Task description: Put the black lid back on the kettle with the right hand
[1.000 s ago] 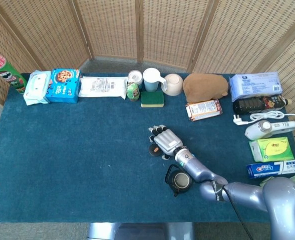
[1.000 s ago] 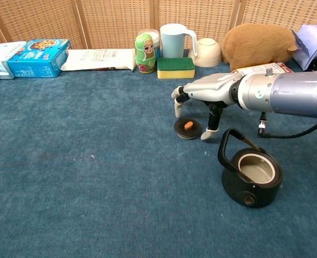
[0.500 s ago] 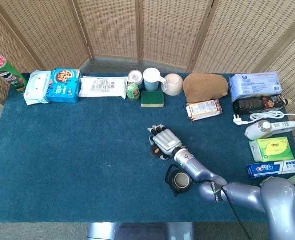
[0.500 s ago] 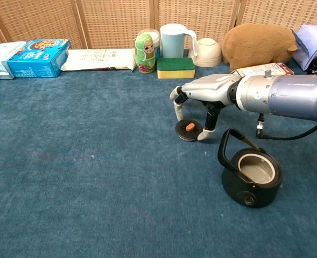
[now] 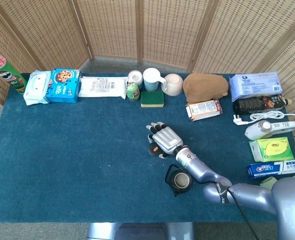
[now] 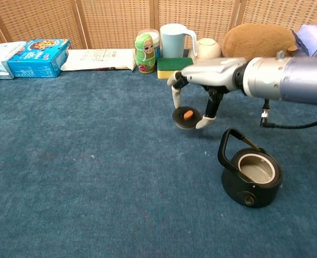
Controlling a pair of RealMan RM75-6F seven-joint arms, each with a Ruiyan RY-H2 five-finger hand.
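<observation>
Head view: the right hand (image 5: 165,140) is extended over the blue cloth table (image 5: 77,150), palm down, above and to the left of the open black kettle (image 5: 179,180); the black lid is partly hidden beneath the hand.

Chest view: the right hand (image 6: 198,88) pinches the black lid (image 6: 185,118), with its orange knob, between thumb and fingers, apparently lifted off the cloth. The kettle (image 6: 251,180) stands uncovered, lower right, handle raised. A green sponge (image 6: 171,63) lies behind.
</observation>
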